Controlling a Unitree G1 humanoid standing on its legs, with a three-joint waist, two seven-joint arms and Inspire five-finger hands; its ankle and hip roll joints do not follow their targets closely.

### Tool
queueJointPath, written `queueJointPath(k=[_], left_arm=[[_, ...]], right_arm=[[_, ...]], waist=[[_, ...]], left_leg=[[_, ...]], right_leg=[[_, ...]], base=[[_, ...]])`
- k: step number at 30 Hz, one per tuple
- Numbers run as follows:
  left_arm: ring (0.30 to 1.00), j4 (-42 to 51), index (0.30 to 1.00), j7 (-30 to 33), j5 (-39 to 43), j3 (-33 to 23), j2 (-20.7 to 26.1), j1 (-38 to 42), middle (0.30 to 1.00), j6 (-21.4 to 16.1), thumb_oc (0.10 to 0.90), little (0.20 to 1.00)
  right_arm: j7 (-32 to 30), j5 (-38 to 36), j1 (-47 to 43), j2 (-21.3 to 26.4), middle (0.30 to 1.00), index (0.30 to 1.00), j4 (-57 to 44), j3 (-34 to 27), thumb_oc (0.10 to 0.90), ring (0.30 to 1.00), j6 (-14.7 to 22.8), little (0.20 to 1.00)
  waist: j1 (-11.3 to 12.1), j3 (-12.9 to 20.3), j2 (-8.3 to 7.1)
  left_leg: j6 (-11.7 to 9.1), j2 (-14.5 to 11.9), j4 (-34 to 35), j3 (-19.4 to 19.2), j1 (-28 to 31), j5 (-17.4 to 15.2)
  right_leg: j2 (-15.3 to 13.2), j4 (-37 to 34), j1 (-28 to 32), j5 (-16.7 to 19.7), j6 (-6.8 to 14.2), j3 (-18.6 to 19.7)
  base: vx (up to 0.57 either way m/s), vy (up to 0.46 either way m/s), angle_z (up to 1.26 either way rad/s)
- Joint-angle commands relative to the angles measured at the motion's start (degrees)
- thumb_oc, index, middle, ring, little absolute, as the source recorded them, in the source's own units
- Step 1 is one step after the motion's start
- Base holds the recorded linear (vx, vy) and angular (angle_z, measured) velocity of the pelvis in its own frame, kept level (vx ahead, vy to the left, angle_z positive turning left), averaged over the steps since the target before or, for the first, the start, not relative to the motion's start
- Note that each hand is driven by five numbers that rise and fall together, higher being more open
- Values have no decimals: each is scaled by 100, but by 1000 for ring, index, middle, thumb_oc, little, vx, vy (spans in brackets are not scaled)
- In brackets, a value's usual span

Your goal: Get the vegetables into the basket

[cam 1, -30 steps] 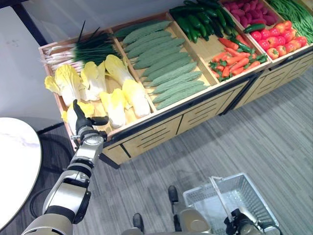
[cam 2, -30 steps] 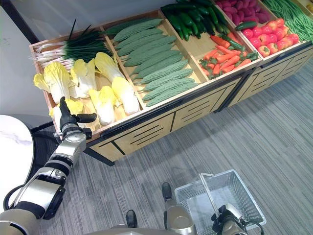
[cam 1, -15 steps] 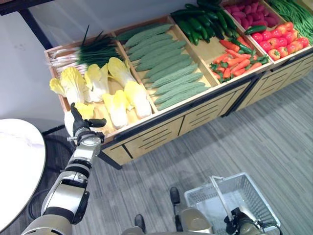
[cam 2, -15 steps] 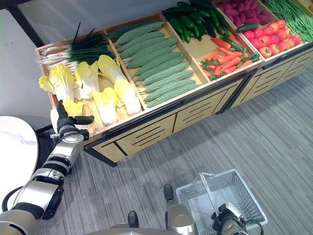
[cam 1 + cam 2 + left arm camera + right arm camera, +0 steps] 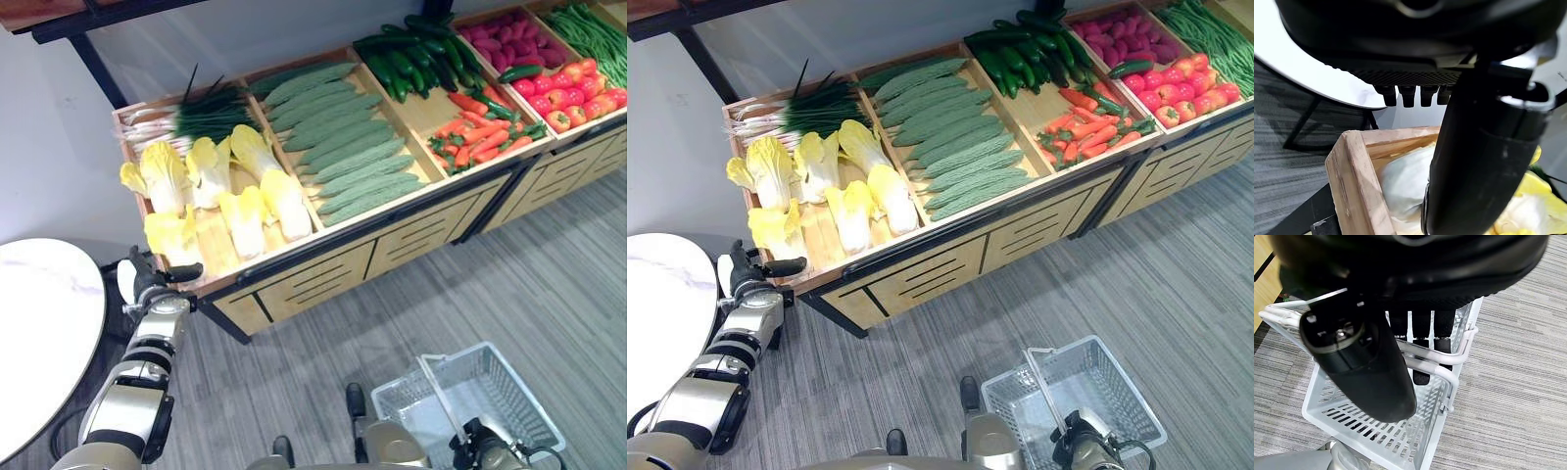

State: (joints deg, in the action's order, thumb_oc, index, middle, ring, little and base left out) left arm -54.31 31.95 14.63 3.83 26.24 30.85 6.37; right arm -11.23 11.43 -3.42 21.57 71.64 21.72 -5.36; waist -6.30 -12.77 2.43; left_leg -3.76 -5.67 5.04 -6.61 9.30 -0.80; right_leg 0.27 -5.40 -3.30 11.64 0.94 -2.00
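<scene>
White plastic basket [image 5: 1073, 397] sits low on the grey floor, its handle [image 5: 1425, 363] hooked by the curled fingers of the right hand [image 5: 1400, 333]; further out, the left hand [image 5: 147, 281] hovers at the near corner of the wooden counter [image 5: 294, 264], fingers straight, thumb out, holding nothing; beyond it lie pale cabbages [image 5: 240, 201], then green gourds [image 5: 343, 137], with carrots [image 5: 480, 137] and tomatoes [image 5: 573, 93] far off.
</scene>
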Motion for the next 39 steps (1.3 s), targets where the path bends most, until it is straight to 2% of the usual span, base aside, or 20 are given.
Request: queueJointPath(k=[1, 11, 18, 26, 34, 39], left_arm=[[1000, -425, 1000, 115, -255, 112, 525, 250, 1000, -15, 900, 1000], [1000, -196, 1000, 104, -396, 306, 518, 422, 1000, -18, 900, 1000], [1000, 640, 1000, 32, -306, 538, 612, 777, 1000, -327, 900, 1000], [1000, 1217, 1000, -114, -171, 698, 606, 979, 1000, -512, 900, 1000], [1000, 936, 1000, -153, -224, 714, 507, 944, 1000, -412, 900, 1000], [1000, 514, 1000, -76, -327, 729, 432, 959, 1000, -243, 900, 1000]], right_arm=[[-46, 118, -35, 24, 300, 300, 191, 241, 400, 300, 48, 300], [-15, 98, -15, 38, 300, 300, 172, 242, 400, 300, 62, 300], [76, 90, 10, 27, 300, 300, 230, 248, 400, 300, 42, 300], [142, 92, -23, 18, 300, 300, 231, 262, 400, 300, 59, 300], [143, 100, 29, 10, 300, 300, 249, 257, 400, 300, 62, 300], [100, 105, -8, 39, 300, 300, 239, 262, 400, 300, 52, 300]], waist=[[10, 123, -316], [-18, 131, -266], [-78, 325, -172], [-97, 447, -152], [-141, 479, -155], [-181, 402, -218]], left_leg=[[-309, 23, -4, 37, -239, 5], [-301, 36, -4, 11, -201, -13], [-296, 57, -4, 32, -106, -67], [-299, 68, -4, 32, -86, -77], [-306, 62, -4, 10, -79, -74], [-320, 37, -4, -41, -169, -32]], right_leg=[[-274, 40, 783, -1188, 596, -109], [-277, 40, 823, -1205, 594, -74], [-317, 40, 936, -1268, 596, -117], [-348, 40, 969, -1277, 593, -149], [-335, 40, 954, -1270, 588, -116], [-311, 40, 828, -1209, 607, -93]], base=[[0, 0, 0], [7, 1, 0], [25, 2, 0], [0, 0, 0], [0, 0, 0], [-23, -7, -3]])
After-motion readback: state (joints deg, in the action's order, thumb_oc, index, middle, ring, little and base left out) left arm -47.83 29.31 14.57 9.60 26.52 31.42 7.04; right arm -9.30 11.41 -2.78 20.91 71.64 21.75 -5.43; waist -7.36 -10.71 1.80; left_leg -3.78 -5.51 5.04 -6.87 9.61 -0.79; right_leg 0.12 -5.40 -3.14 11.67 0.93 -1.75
